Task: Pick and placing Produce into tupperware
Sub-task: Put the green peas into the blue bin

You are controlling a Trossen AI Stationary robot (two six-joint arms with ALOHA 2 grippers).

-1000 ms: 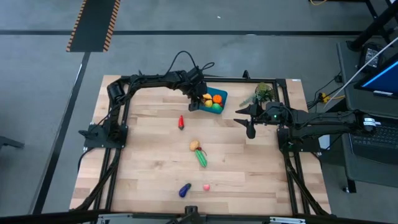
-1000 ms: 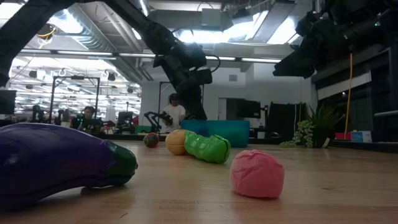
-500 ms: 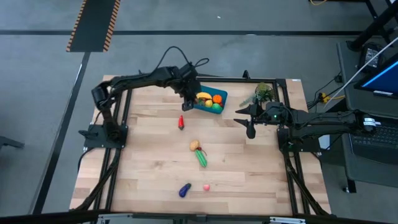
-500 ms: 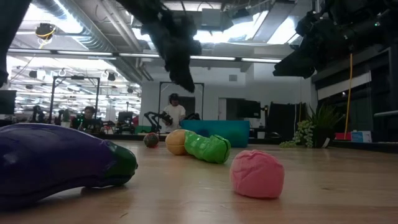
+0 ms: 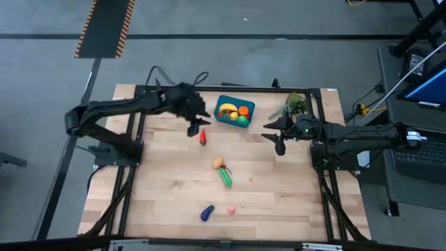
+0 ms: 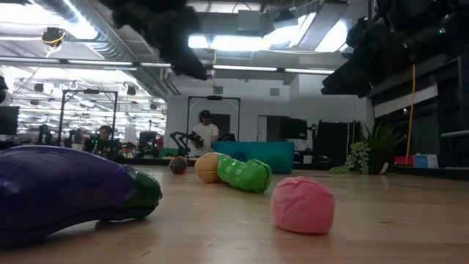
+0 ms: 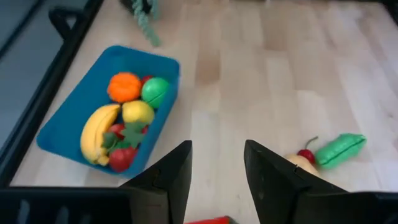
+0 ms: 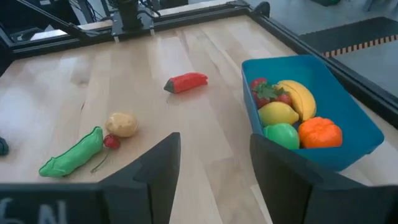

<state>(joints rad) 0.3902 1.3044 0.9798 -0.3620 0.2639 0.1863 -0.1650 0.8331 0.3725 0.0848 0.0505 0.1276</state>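
— Where do we find the tupperware (image 5: pixel 235 111), and how does it lie?

— We see the teal tub at the far edge of the tabletop (image 5: pixel 167 181), its long axis running roughly across the table, slightly skewed. Inside we count a banana (image 7: pixel 96 132), a lemon (image 7: pixel 137 112), an orange (image 7: pixel 124 86), a green fruit (image 7: pixel 155 91) and a strawberry (image 7: pixel 122 155).

— And what lies loose around it?

— A red pepper (image 5: pixel 203 137) lies near the tub, long axis pointing away from it. Mid-table we see a potato (image 5: pixel 218 163) touching a green pea pod (image 5: pixel 226 177); an eggplant (image 5: pixel 207 213) and a pink piece (image 5: pixel 231 208) sit at the near edge. A leafy sprig (image 5: pixel 295 104) stands beside the tub.

— The grippers?

— We see the left gripper (image 5: pixel 194 128) above the pepper, fingers (image 7: pixel 168 180) apart and empty. The right gripper (image 5: pixel 276 136) hovers right of the tub, fingers parted, holding nothing.
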